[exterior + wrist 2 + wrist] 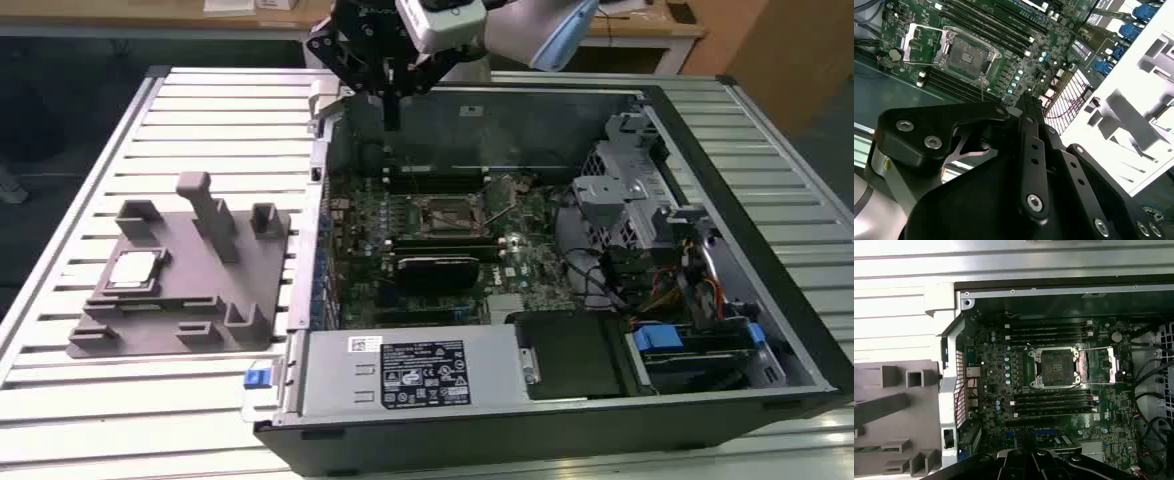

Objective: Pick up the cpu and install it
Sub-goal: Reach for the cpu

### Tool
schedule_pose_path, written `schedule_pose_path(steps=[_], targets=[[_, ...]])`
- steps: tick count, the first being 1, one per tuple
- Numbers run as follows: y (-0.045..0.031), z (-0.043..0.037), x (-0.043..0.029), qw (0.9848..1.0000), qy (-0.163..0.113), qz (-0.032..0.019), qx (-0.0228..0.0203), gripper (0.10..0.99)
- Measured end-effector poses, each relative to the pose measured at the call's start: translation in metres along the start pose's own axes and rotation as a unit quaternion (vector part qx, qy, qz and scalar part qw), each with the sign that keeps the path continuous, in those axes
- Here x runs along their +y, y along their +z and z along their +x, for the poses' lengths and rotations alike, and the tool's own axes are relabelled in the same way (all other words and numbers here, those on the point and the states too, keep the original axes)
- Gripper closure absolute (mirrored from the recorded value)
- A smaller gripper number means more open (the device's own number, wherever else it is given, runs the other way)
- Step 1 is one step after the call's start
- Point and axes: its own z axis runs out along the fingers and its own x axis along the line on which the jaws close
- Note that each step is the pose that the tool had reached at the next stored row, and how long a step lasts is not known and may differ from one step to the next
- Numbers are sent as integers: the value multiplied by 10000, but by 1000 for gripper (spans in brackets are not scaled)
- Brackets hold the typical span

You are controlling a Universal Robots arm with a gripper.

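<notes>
On the slatted table (80,420), the one cpu (134,270) lies flat in the single grey fixture block (200,300) at the exterior view's left, just beside the open computer case (534,440), with bare table along the block's outer edges. Farther in, the one socket (447,212) sits uncovered mid-board, its frame swung aside. Farthest, the gripper (391,122) hangs near the case's far edge, jaws closed and empty, well apart from the cpu.

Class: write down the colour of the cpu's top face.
Shiny silver-grey, with a pale edge; the cpu shows best in the exterior view.
</notes>
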Motion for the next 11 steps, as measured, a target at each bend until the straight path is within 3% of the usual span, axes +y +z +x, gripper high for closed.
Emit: schedule_pose_path(steps=[11], targets=[[-1, 11, -1, 10000, 0, 0, 0, 980]])
